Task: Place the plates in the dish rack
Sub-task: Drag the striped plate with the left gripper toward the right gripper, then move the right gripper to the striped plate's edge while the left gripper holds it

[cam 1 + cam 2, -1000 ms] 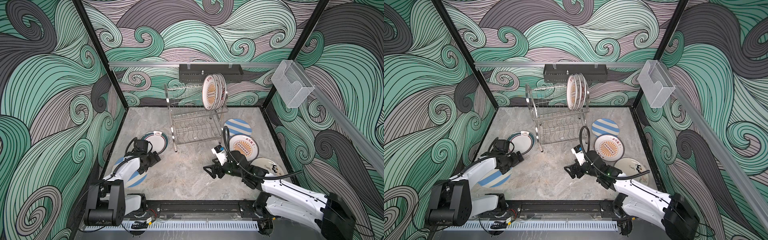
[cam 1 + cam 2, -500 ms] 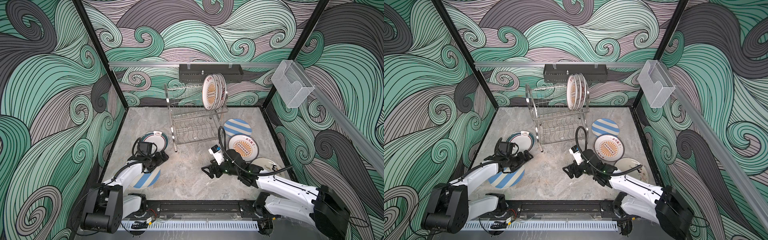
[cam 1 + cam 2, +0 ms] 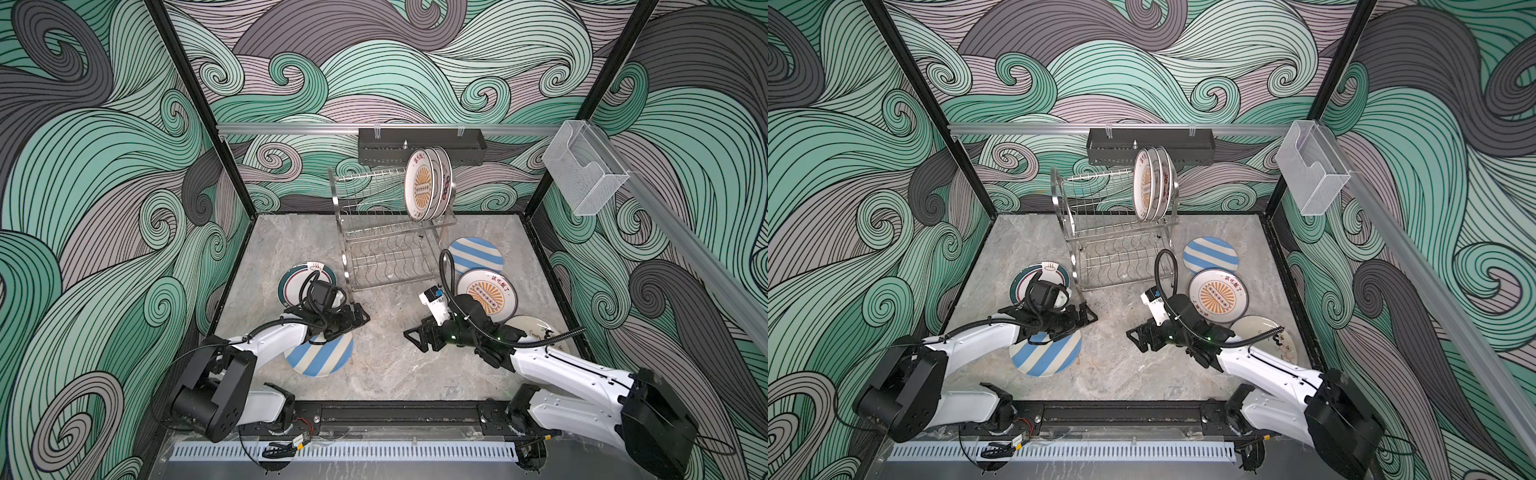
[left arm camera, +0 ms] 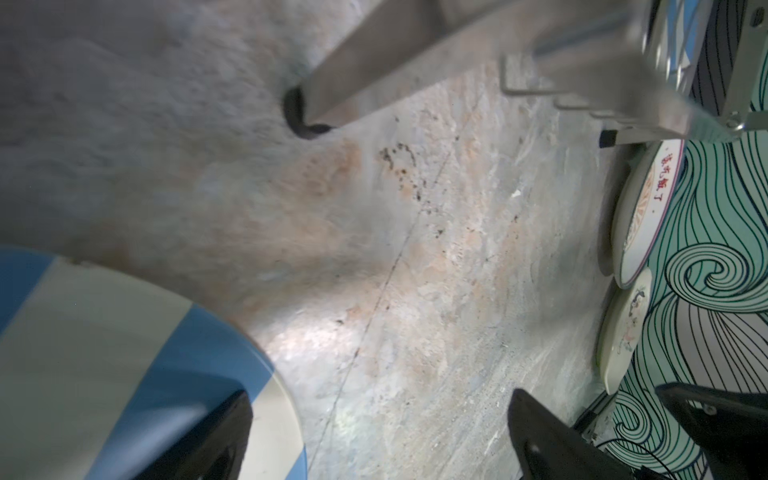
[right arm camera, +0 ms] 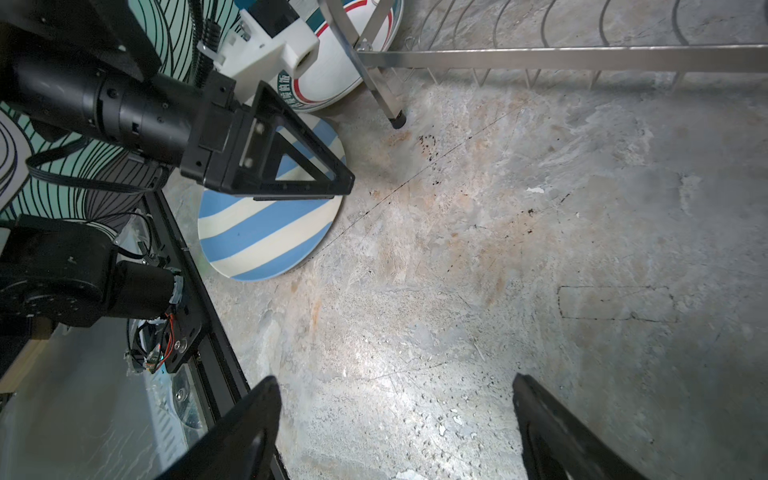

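Dish rack [image 3: 390,245] stands toward the back of the marble table [image 3: 386,378]; all else is placed from it. Three upright plates [image 3: 428,185] sit in its upper tier at the right end, front one w/ an orange sunburst. Five more lie flat on the table. Just left of the rack's front-left leg: teal-rimmed plate [image 3: 291,282], partly hidden. In front of the rack, to its left: near striped plate [image 3: 322,357]. Just right of the rack: far striped plate [image 3: 478,253], then sunburst plate [image 3: 486,293] w/ red characters, edges meeting; further front-right a cream plate [image 3: 536,328], partly hidden

The left gripper [image 3: 359,316] is just in front of the rack's front-left leg, jaws apart. In the left wrist view one finger [image 4: 208,436] overlaps the near striped plate's rim, the other is over bare table; contact can't be told. The right gripper [image 3: 415,338] is in front of the rack's right half, low over bare table, jaws wide apart, nothing btwn them
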`<state>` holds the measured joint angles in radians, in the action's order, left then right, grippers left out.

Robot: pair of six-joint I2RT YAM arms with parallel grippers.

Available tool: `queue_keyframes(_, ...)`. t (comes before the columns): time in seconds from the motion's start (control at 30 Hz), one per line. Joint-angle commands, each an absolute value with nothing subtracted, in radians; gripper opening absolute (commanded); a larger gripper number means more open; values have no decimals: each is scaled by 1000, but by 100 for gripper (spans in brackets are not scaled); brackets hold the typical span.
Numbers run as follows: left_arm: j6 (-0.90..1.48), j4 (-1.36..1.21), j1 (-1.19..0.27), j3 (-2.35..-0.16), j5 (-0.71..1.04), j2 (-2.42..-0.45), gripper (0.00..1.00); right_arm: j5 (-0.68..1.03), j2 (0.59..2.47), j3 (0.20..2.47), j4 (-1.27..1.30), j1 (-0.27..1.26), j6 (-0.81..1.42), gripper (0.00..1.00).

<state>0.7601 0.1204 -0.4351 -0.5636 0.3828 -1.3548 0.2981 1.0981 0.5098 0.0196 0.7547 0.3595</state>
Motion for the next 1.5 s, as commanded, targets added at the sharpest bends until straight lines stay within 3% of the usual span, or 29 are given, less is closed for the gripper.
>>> queue_keyframes(0.0, 793, 79, -486, -606, 402, -1415, 99, 336, 1071, 497, 19, 720, 384, 87)
queue_keyframes(0.33, 752, 122, -563, -696, 385, -1393, 99, 359, 1055, 504, -43, 689, 379, 89)
queue_keyframes(0.53, 718, 469, -542, -765, 128, -1217, 99, 494, 1200, 565, -10, 695, 392, 88)
queue_keyframes(0.67, 728, 597, -421, -690, -15, -1080, 99, 473, 1295, 616, 3, 757, 393, 86)
queue_keyframes(0.9, 774, 630, -149, -479, -117, -784, 99, 427, 1478, 682, 161, 832, 495, 85)
queue_keyframes(1.1, 760, 506, -20, -377, 18, -839, 99, 415, 1628, 752, 249, 855, 555, 83)
queue_keyframes(1.47, 726, 416, -14, -366, 213, -916, 99, 502, 1860, 866, 320, 879, 590, 82)
